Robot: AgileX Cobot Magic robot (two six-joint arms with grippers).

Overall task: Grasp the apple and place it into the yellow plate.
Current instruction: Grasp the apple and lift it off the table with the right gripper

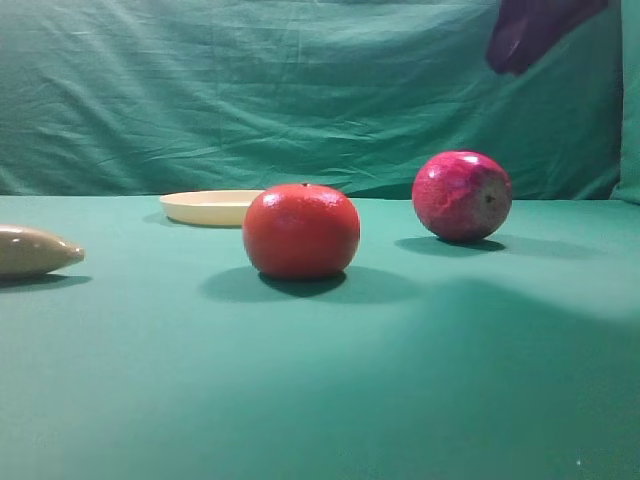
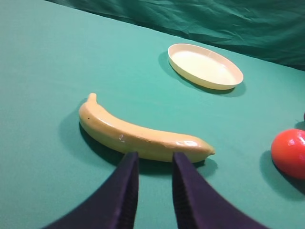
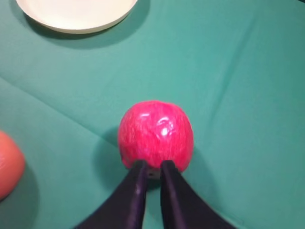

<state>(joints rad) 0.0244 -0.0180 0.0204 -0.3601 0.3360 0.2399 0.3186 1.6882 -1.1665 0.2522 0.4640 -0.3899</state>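
Observation:
The apple [image 1: 462,196] lies on the green table at the right, its beige dimpled end facing right. In the right wrist view the apple [image 3: 156,134] sits just beyond my right gripper [image 3: 152,168], whose fingers are nearly together, empty, and above it. The yellow plate [image 1: 210,206] stands empty at the back left and shows in the right wrist view [image 3: 76,14] and the left wrist view [image 2: 205,66]. My left gripper [image 2: 155,160] has a narrow gap, holds nothing, and hovers by a banana.
An orange-red fruit [image 1: 301,231] sits mid-table between the plate and the apple; it also shows in both wrist views [image 3: 7,164] [image 2: 289,152]. A banana [image 2: 138,136] lies at the left [image 1: 35,250]. My right arm [image 1: 540,30] hangs at the top right. A green cloth backs the table.

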